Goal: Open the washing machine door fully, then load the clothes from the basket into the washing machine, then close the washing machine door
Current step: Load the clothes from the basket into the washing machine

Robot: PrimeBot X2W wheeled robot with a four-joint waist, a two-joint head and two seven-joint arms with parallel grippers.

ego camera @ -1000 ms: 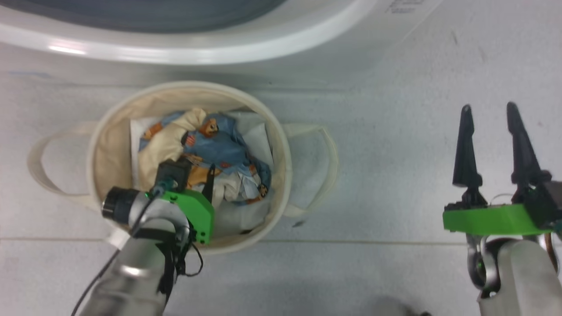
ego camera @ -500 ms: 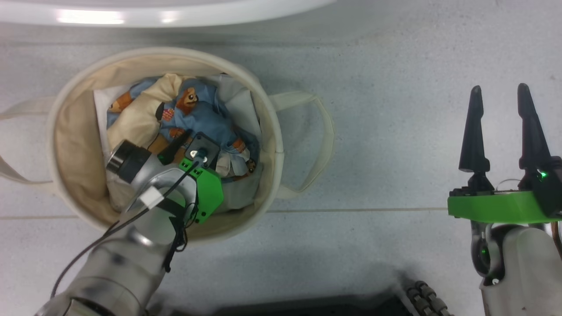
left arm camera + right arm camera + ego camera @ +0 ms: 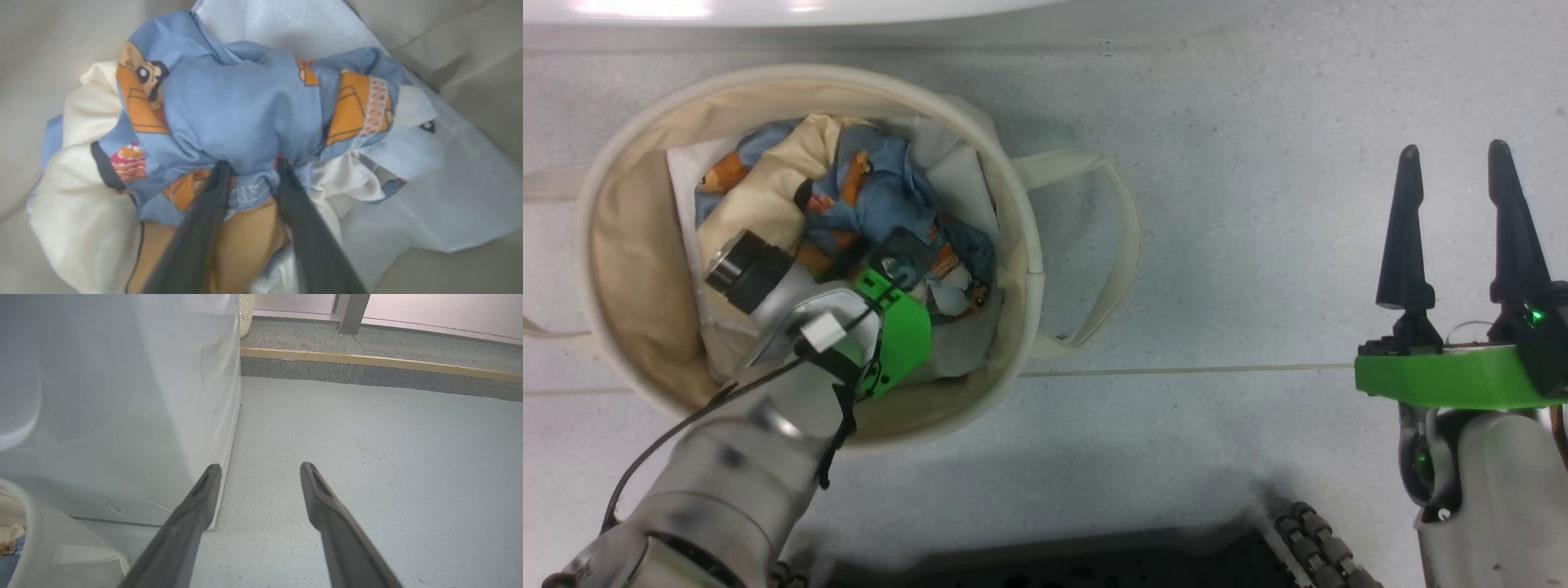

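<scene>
– So where do the clothes (image 3: 245, 110) lie?
– Down in the basket (image 3: 1025, 245). They are a crumpled heap of blue and cream cloth with orange cartoon prints, resting on a flat white sheet (image 3: 449, 183) at the bottom.
– And the left fingers (image 3: 204, 212)?
– Reaching into the basket from above. In the left wrist view both dark tips are sunk in the blue fabric, with a bulging fold of it between them. Whether they clamp that fold or only press into it, I cannot tell.
– How does the basket stand?
– Upright on the grey floor (image 3: 1258, 204), just in front of the washing machine (image 3: 122, 396), whose white front edge runs along the top of the head view. One looped handle (image 3: 1066, 161) lies out on the basket's right side.
– And the right fingers (image 3: 1403, 237)?
– Well apart from the basket, off to its right, hovering over the floor. They are spread and hold nothing. The right wrist view looks between them along the machine's white side panel, with the basket's rim at the lower left corner.
</scene>
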